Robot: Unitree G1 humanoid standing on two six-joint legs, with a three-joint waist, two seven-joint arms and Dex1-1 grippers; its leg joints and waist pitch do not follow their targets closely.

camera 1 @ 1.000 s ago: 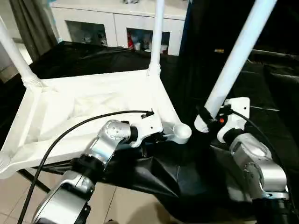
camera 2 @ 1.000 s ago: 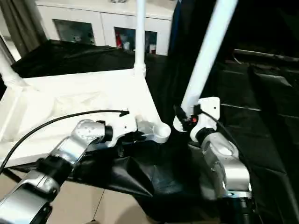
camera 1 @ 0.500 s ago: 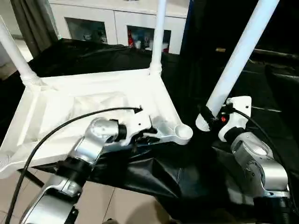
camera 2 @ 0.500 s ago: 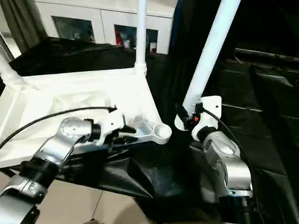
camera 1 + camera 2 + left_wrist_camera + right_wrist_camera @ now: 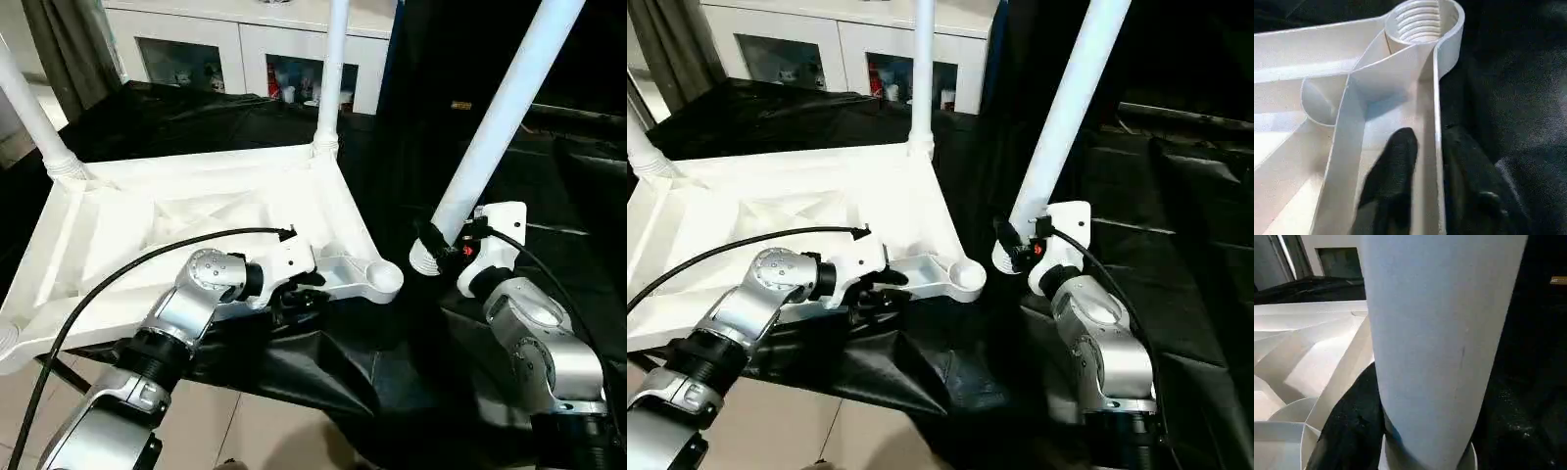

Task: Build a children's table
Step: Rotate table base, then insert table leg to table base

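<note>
The white tabletop lies underside up on black cloth. Two white legs stand in its far corners. The near right corner socket is empty, and its thread shows. My left gripper is closing on the tabletop's rim a little back from that socket. One of its black fingers is inside the rim wall and the other is outside. My right gripper is shut on the thick lower end of a third leg. That leg leans up to the right, with its base just right of the empty socket.
The black cloth hangs over the near edge, with tiled floor below it. A white cabinet with glass doors stands behind, and a grey curtain hangs at the far left. A black cable arcs over my left forearm.
My left gripper has slid back along the rim, away from the corner socket, and is taking a new hold there. The right gripper and its leg have hardly moved.
</note>
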